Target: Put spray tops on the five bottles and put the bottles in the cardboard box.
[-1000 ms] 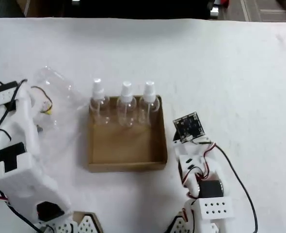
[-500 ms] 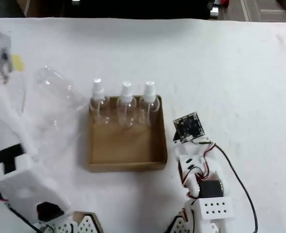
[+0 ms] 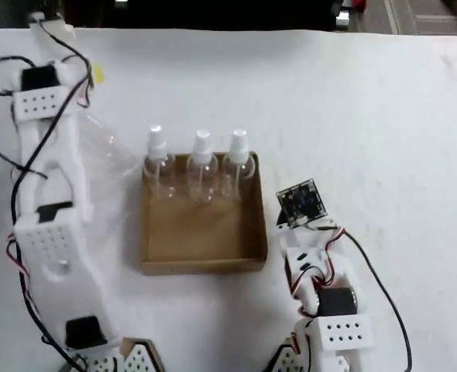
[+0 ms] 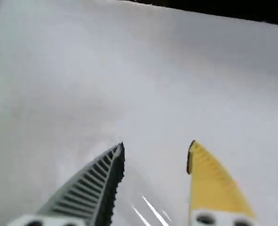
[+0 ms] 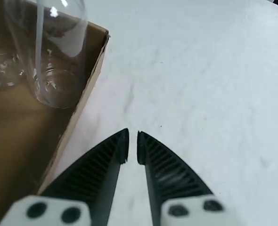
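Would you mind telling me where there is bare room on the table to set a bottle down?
The widest bare patch is the table right of the cardboard box and beyond the right arm. The box's near half, in front of the three bottles, is free. Left of the box is crowded: a clear plastic item lies beside the left arm.

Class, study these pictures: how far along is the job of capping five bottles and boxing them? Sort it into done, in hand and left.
Done: three bottles with spray tops stand in the cardboard box. In hand: nothing; the left gripper is open and empty, the right gripper shut and empty beside the box. Left: two more bottles; a clear plastic thing lies beside the box, too unclear to name.
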Robot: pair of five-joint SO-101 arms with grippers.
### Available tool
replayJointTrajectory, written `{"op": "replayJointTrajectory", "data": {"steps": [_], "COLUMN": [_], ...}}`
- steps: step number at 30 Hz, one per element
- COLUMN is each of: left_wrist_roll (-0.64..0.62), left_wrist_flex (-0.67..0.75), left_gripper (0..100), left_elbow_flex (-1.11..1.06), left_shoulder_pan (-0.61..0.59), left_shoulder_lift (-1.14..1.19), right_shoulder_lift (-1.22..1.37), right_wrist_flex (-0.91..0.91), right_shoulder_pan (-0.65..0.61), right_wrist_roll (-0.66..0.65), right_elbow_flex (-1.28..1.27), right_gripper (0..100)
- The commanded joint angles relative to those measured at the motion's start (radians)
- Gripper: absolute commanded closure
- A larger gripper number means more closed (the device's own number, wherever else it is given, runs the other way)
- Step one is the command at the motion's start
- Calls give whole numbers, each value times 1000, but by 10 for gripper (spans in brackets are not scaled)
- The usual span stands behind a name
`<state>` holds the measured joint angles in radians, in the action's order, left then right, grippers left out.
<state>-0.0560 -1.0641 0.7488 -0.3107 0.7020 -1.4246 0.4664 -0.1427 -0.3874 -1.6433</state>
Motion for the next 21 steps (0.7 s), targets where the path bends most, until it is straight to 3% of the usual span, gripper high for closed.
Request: {"op": "replayJointTrajectory", "data": {"steps": [1,6,9,17,21], "left_wrist_roll": [-18,8,187,712,885], "left_wrist_flex": [222,308,276,-6,-196], "left_gripper": [793,793,793,793,794], "left_elbow_flex": [9,9,6,9,21], "left_shoulder_pan": [-5,-7,-48,-140,-180], "left_shoulder_lift": [114,239,254,249,232], "right_shoulder_lift": [-10,-10,-10,-10,-10], "right_wrist_flex": [-28,-28,-28,-28,-28], "right_shoulder_pan": [1,1,1,-5,-2], "right_wrist_roll": [-11,-11,-11,-72,-72], "right_elbow_flex": [-2,-2,-2,-3,-3], "right_gripper": [983,983,983,983,983]}}
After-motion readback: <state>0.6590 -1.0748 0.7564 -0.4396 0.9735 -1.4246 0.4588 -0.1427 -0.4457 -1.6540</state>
